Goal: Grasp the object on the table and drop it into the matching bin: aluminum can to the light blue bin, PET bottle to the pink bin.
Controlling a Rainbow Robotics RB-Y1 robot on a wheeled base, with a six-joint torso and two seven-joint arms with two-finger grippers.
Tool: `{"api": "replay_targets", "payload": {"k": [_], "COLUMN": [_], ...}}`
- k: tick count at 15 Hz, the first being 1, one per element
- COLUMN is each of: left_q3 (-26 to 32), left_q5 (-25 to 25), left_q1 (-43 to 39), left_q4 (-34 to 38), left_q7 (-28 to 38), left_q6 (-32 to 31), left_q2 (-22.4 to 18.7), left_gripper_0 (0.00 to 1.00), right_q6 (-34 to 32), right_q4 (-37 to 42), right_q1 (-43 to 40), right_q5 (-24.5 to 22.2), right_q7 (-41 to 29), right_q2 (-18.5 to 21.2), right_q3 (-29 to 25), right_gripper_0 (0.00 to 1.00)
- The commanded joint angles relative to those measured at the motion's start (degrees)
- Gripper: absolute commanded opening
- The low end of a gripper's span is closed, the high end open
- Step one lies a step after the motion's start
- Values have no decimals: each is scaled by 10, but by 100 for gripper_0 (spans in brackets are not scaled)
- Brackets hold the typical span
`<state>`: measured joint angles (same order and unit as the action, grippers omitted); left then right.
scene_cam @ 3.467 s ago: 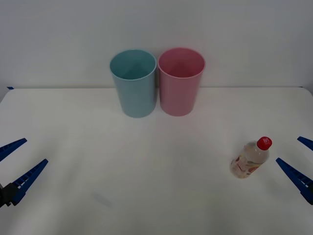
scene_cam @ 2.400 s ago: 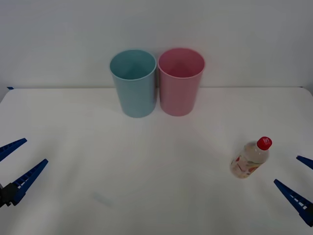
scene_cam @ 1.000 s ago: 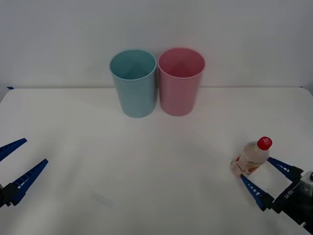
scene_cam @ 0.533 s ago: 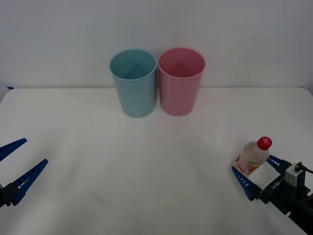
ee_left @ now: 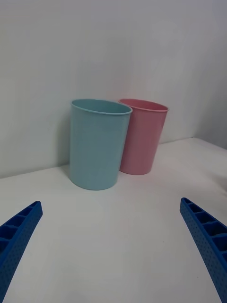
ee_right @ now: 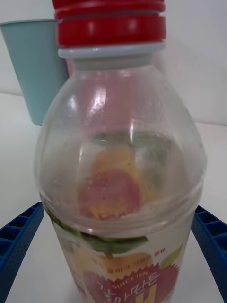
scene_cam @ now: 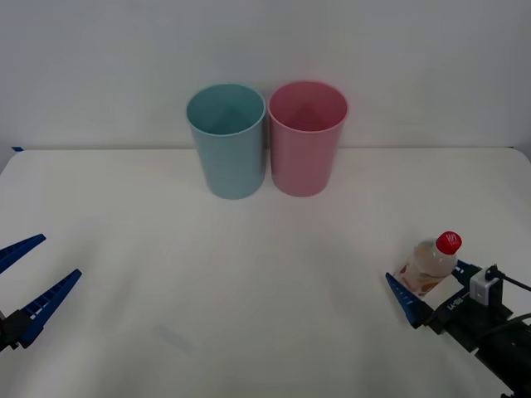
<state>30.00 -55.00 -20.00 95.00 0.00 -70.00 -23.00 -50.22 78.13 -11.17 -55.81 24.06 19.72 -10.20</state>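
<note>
The PET bottle, clear with a red cap and a pale printed label, stands upright on the white table at the right. My right gripper is open around it, one blue finger on each side; the right wrist view has the bottle close up between the fingers. The pink bin and the light blue bin stand side by side at the back centre. At the table's left edge my left gripper waits open, and its wrist view looks at the light blue bin and pink bin.
A plain white wall rises behind the two bins. A wide stretch of bare tabletop lies between the bottle and the bins.
My right gripper has come in from the right edge and slid forward until its open fingers stand on both sides of the bottle. The bottle, bins and left arm have stayed put.
</note>
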Motion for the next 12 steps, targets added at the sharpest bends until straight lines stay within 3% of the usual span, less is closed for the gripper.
{"api": "replay_targets", "payload": {"k": [1,2,12], "left_q3": [0,0,0], "left_q5": [0,0,0], "left_q1": [0,0,0], "left_q4": [0,0,0], "left_q7": [0,0,0], "left_q6": [0,0,0], "left_q2": [0,0,0], "left_gripper_0": [100,100,100], "right_q6": [1,2,-8], "right_q4": [0,0,11], "right_q1": [-1,0,4], "right_q5": [4,4,14], "right_q7": [3,4,1], "right_q2": [1,1,1], "right_q3": [0,0,4], "right_gripper_0": [5,0,0]}}
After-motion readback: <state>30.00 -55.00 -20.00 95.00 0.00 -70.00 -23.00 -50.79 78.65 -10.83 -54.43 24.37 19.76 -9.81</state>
